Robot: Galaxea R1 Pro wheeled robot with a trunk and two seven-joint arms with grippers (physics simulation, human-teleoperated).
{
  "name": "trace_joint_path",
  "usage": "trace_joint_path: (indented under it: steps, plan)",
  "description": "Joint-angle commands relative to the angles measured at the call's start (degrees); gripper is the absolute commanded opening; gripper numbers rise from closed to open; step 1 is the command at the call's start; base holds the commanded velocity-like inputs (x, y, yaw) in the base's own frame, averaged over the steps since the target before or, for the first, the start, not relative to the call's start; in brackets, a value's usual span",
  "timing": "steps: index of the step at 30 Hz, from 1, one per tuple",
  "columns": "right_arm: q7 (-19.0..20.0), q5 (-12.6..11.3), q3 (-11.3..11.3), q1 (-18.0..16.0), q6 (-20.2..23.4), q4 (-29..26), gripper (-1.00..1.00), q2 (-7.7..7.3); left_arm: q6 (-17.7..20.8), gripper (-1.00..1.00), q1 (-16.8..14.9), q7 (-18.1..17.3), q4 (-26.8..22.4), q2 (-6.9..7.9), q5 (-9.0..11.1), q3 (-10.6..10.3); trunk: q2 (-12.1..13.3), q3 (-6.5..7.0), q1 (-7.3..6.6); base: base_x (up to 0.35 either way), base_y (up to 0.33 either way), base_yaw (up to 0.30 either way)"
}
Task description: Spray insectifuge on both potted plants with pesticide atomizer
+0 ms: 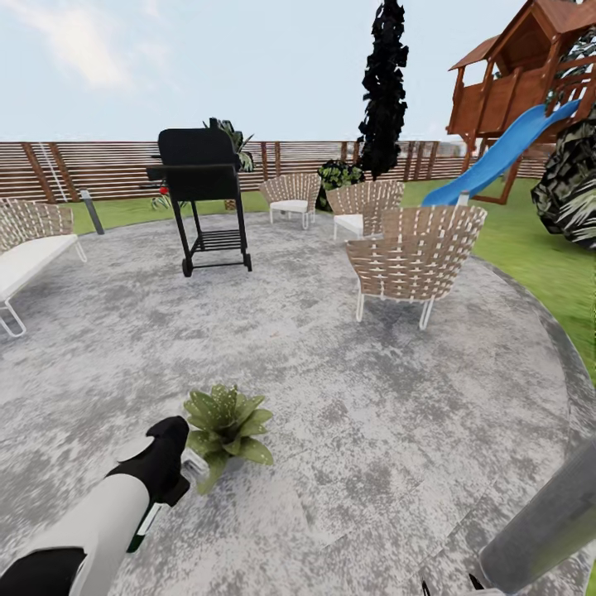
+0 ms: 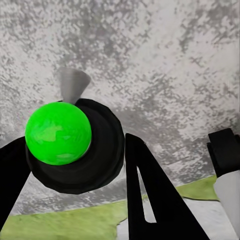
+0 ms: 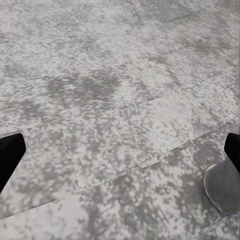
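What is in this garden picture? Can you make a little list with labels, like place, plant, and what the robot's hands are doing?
place: round grey patio with lawn and a wooden fence
plant: one small potted plant on the paving, leaves speckled white
left hand: right beside the plant, shut on the pesticide atomizer
right hand: fingertips wide apart over bare paving, holding nothing
furniture: black grill, wicker chairs
far off: playhouse with blue slide

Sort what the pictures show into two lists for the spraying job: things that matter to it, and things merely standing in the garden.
Job:
- potted plant
- pesticide atomizer, held in the left gripper
- patio

Standing about:
- barbecue grill
- wicker chairs
- blue slide
- wooden fence
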Motion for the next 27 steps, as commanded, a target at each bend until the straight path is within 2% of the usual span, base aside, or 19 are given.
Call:
trace_joint_path:
  steps: [1,7,9,13,14,15,16,19,25,27]
  plan:
    - [-0.38,0.6,-0.27,-0.04,-0.15,0.07,1.0,-0.01,0.12,-1.0,0.03,-0.56,-0.07,0.05,-0.58,0.26,-0.02,-0.05,0.01,0.236,0.067,0.0]
    - [-0.39,0.61,-0.24,-0.04,-0.15,0.07,1.0,-0.01,0.12,-1.0,0.09,-0.55,-0.13,-0.01,-0.5,0.36,-0.02,-0.05,0.01,0.228,0.192,0.0]
    - [-0.3,0.61,-0.24,-0.04,-0.15,0.07,1.0,-0.01,0.09,-1.0,2.7,-0.46,1.03,-0.2,-1.0,0.13,-0.02,-0.05,0.01,0.011,0.014,0.0]
    - [-0.3,0.61,-0.23,-0.04,-0.15,0.07,1.0,-0.01,0.15,-1.0,3.59,-0.47,0.22,-0.22,-0.55,0.69,-0.02,-0.05,0.01,0.002,0.002,0.0]
    - [-0.3,0.63,-0.23,-0.04,-0.15,0.08,1.0,-0.01,0.14,-1.0,3.64,-0.47,-0.75,-0.26,0.04,0.79,-0.02,-0.05,0.01,0.0,0.0,0.0]
    - [-0.3,0.68,-0.23,-0.04,-0.15,0.07,1.0,-0.01,-0.05,-1.0,3.68,-0.51,-3.34,-0.27,4.88,0.73,-0.02,-0.05,0.01,0.0,0.0,0.0]
    - [-0.3,0.69,-0.23,-0.04,-0.15,0.07,1.0,-0.01,-1.87,-1.0,3.69,-0.48,-3.91,-0.18,8.56,0.61,-0.02,-0.05,0.01,0.0,0.0,0.0]
    - [-0.3,0.7,-0.23,-0.04,-0.15,0.07,1.0,-0.01,-4.86,-1.0,3.69,-0.47,-4.09,-0.14,10.17,0.58,-0.02,-0.05,0.01,0.0,0.0,0.0]
    - [-0.3,0.7,-0.23,-0.04,-0.15,0.07,1.0,-0.08,-6.0,-1.0,4.54,-0.47,-4.03,0.53,10.37,0.62,-0.02,-0.05,0.01,0.0,0.0,0.0]
    - [-0.3,0.7,-0.23,-0.04,-0.15,0.07,1.0,-0.1,-9.14,-1.0,4.7,-0.47,-4.09,0.59,10.37,0.66,-0.02,-0.05,0.01,0.0,0.0,0.0]
